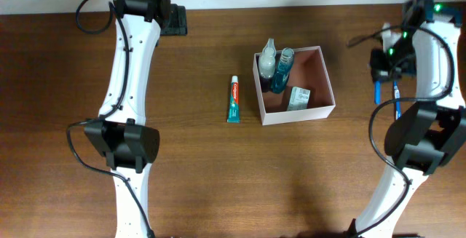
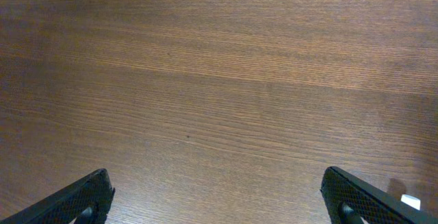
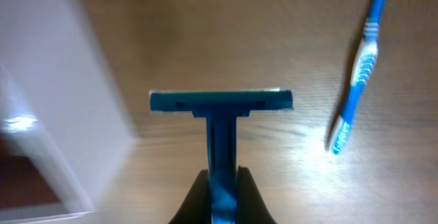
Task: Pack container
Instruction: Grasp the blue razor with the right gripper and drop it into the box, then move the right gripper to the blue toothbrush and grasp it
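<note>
The container [image 1: 320, 112] is a square white-walled box with a reddish-brown inside, right of the table's middle. In it lie a clear bottle [image 1: 268, 59], a blue bottle [image 1: 282, 70] and a green-white soap packet [image 1: 298, 97]. My right gripper [image 3: 220, 190] is shut on the handle of a blue razor [image 3: 220, 102] and holds it above the table, right of the container's white wall [image 3: 55, 101]. In the overhead view this gripper [image 1: 379, 72] and the razor [image 1: 377, 92] are at the far right. My left gripper [image 2: 219, 203] is open and empty over bare wood, at the far left back [image 1: 175, 21].
A toothpaste tube [image 1: 234, 100] lies on the table just left of the container. A blue toothbrush [image 3: 356, 66] lies on the table right of the razor, and it also shows in the overhead view [image 1: 397, 91].
</note>
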{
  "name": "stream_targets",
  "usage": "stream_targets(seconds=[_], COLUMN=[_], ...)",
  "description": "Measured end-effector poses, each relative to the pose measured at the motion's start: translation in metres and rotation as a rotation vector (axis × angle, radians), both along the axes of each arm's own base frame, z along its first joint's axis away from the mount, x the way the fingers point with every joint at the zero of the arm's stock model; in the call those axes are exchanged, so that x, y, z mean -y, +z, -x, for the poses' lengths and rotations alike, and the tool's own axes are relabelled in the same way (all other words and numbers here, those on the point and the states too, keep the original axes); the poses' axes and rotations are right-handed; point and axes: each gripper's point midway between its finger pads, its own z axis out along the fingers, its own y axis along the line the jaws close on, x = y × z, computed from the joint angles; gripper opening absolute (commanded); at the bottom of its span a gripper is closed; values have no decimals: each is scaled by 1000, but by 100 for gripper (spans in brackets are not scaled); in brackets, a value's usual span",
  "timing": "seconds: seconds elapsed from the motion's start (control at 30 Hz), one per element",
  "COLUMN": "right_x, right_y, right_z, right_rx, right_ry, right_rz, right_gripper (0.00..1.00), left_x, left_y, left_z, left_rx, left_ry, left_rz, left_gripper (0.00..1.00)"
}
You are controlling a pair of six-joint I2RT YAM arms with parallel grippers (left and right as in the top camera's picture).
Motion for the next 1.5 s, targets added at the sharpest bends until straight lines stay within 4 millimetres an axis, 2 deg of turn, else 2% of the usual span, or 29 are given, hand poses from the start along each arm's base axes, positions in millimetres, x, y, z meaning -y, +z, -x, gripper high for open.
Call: stream_targets(seconds=[0.07,0.13,0.3,0.47,0.6,0.8,1.0,1.13,1.23,1.33,1.43,1.5], right_x=[-21,-42,-97,-126,-135,-135,-135,-127,-106,-68,-9,23], right_y=[20,32,37,39,39,39,39,38,36,34,33,32], right_z=[-14,-25,-35,-40,-41,-41,-41,-42,-41,-36,-27,-19], right_rx=[68,116,144,164,170,169,169,166,158,140,130,121], right_ry=[9,29,114,173,190,185,182,170,123,48,-65,-127], right_rz=[-48,-89,-148,-165,-167,-167,-166,-141,-106,-67,0,39], right_gripper=[4,4,4,7,10,19,20,24,32,33,33,33], left_x=[0,0,0,0,0,0,0,0,0,0,0,0], left_y=[0,0,0,0,0,0,0,-1,-1,-1,-1,-1], left_z=[0,0,0,0,0,1,1,1,1,2,2,2], left_rx=[0,0,0,0,-1,-3,-4,-4,-5,-9,-9,-8], left_ry=[0,0,0,0,0,0,0,0,0,0,0,0], left_rz=[0,0,0,0,0,0,-1,-1,-1,-2,-2,-2], left_gripper=[99,99,99,100,99,100,99,99,99,99,99,99])
